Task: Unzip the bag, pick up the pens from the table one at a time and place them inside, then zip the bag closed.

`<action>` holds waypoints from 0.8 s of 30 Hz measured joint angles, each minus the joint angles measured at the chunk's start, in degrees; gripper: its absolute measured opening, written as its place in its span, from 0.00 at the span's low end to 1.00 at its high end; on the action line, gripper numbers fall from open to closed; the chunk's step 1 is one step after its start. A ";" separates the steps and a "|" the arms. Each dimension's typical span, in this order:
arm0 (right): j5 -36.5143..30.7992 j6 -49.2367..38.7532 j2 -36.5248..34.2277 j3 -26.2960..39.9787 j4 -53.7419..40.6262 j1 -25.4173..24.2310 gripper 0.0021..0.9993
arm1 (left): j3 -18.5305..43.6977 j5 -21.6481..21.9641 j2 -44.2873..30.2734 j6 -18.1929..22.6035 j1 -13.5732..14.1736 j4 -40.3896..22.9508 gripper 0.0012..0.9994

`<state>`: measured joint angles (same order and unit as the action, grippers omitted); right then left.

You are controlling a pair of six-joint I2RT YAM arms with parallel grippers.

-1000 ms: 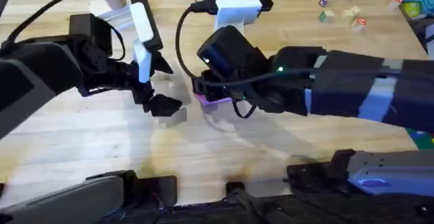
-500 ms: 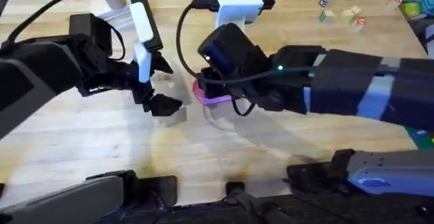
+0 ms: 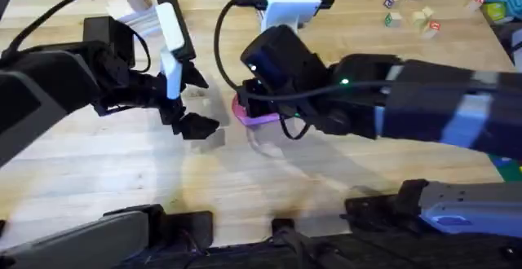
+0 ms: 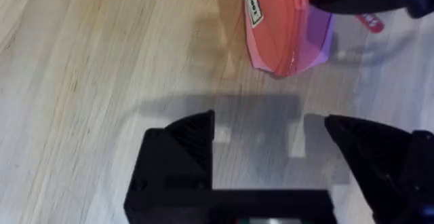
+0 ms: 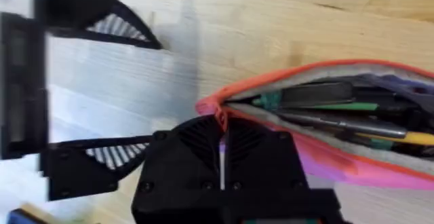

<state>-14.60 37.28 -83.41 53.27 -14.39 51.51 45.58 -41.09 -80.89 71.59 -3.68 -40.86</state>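
Note:
The pink bag (image 3: 259, 119) lies mid-table, its zipper open along most of its length. In the right wrist view several pens (image 5: 339, 123) lie inside the bag (image 5: 352, 166). My right gripper (image 5: 220, 132) is shut on the small red zipper pull at the bag's end, and from overhead it (image 3: 245, 108) reaches in across the middle. Just left of the bag, my left gripper (image 3: 200, 102) is open, with bare table (image 4: 81, 68) between its fingers (image 4: 183, 142). The left wrist view has the bag (image 4: 278, 27) just ahead of those fingers.
A white device (image 3: 285, 8) stands at the far centre. Small coloured blocks (image 3: 412, 12) lie at the far right. Bare wood lies in front of the bag.
My right gripper has shifted slightly away with the bag's end. The left arm has not moved.

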 joint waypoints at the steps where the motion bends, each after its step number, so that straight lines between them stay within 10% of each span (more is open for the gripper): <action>1: 0.17 0.00 0.84 -0.06 0.02 0.01 0.03 | 0.00 -0.32 0.00 0.00 0.00 0.00 0.99; 24: 0.90 0.00 4.17 -0.26 -0.15 0.00 0.03 | -0.02 -18.87 -6.86 -0.02 3.20 9.12 0.99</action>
<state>-13.69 37.28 -79.24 53.01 -14.55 51.51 45.56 -59.97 -87.75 71.58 -0.48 -31.74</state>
